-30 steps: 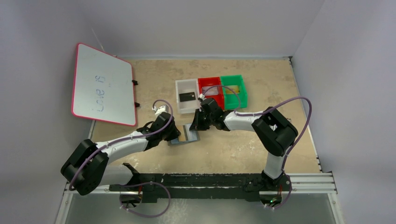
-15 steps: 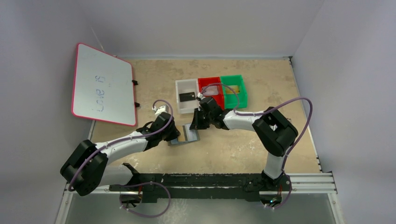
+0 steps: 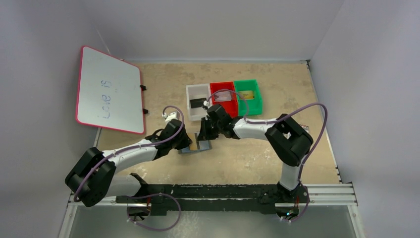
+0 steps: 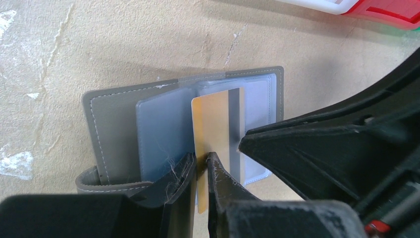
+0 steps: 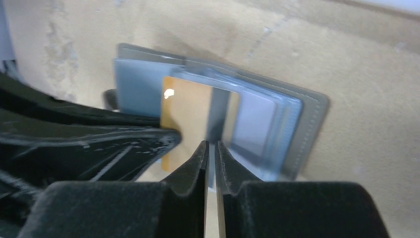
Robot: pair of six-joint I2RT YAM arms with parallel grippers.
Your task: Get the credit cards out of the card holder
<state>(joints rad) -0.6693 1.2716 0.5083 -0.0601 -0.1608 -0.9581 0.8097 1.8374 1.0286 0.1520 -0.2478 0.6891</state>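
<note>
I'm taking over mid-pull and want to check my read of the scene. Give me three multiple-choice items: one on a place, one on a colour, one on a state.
1. Where does the black card lie?
A. in the white tray
B. in the red tray
C. on the whiteboard

2. What colour is the card sticking out of the card holder?
A. black
B. gold
C. red

3. How does the card holder lie?
A. folded shut
B. open, inside up, on the table
C. standing in the green tray

Answers:
1 A: the top view shows it as a dark rectangle on the white tray's floor.
2 B: the left wrist view shows a gold card with a dark stripe.
3 B: both wrist views show its sleeves spread flat.
</note>
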